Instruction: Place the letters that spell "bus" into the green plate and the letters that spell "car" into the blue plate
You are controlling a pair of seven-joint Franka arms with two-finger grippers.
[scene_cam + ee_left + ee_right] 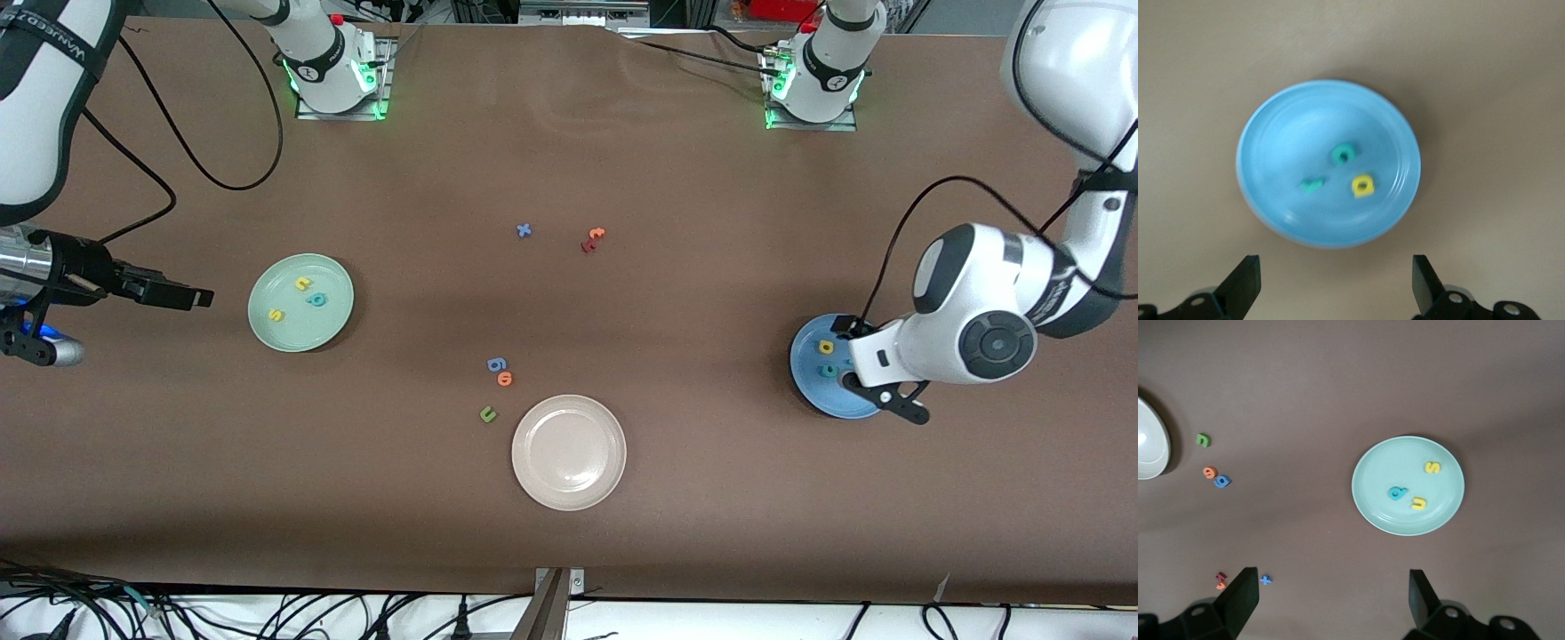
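The left gripper [1336, 283] is held over the blue plate [1271, 133], jaws released, with the "car" letters [1343, 154] lying below. The right gripper [1333, 600], jaws released, waits beside the green plate [1371, 473], where the "bus" letters [1398, 493] lie.

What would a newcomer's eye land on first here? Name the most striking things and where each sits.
First the three plates on the brown table: the green plate at the right arm's end holding three letters, the blue plate at the left arm's end holding three more, and an empty cream-white plate nearest the front camera. Next, the left claw, open above the blue plate. Loose letters lie scattered mid-table.
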